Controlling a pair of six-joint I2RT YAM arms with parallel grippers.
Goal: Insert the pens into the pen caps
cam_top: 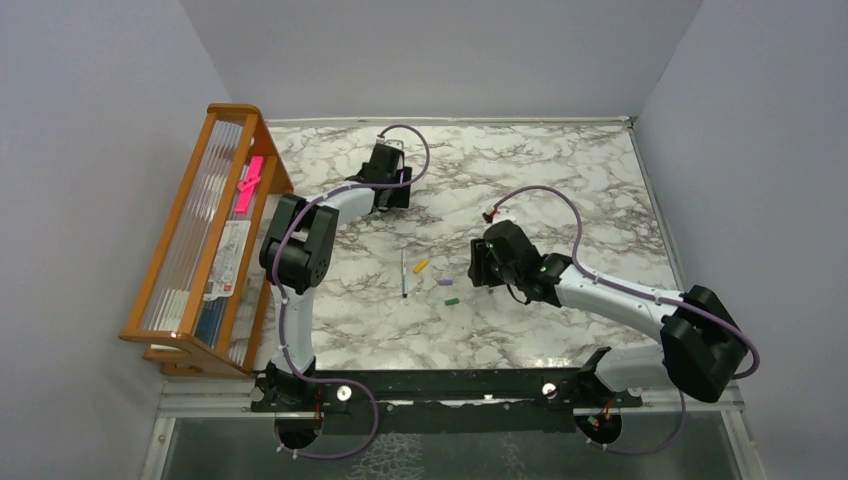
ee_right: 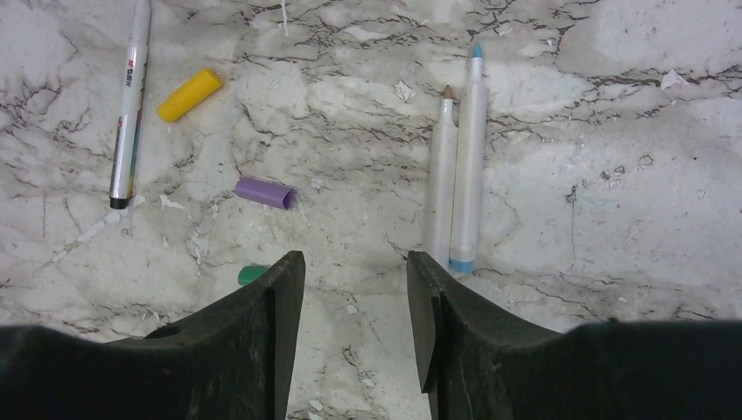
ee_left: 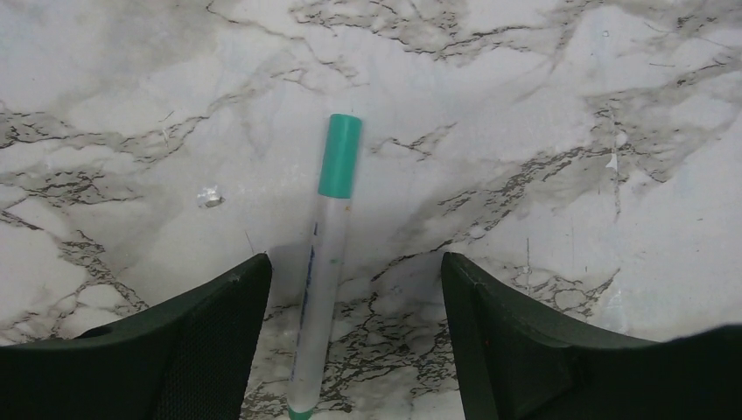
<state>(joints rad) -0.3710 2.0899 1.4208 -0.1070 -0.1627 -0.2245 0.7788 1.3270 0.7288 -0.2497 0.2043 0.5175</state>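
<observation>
A white pen [ee_left: 319, 297] wearing a teal cap [ee_left: 340, 156] lies on the marble between the wide-apart fingers of my left gripper [ee_left: 353, 262], close to the left finger; the gripper is open. My right gripper [ee_right: 354, 258] is open and empty, low over the table. Just beyond its right finger lie two uncapped pens side by side, one brown-tipped [ee_right: 442, 175], one blue-tipped [ee_right: 470, 157]. Farther left lie a silver-grey pen [ee_right: 129, 105], a yellow-orange cap [ee_right: 189, 94], a purple cap [ee_right: 264, 192] and a green cap [ee_right: 251, 274], half hidden by the left finger.
A wooden rack [cam_top: 200, 240] stands along the table's left edge, holding flat sheets and a bright pink strip [cam_top: 248, 185]. Grey walls close in the back and both sides. The left gripper [cam_top: 385, 170] is at the far middle, the right gripper [cam_top: 487, 262] near the centre.
</observation>
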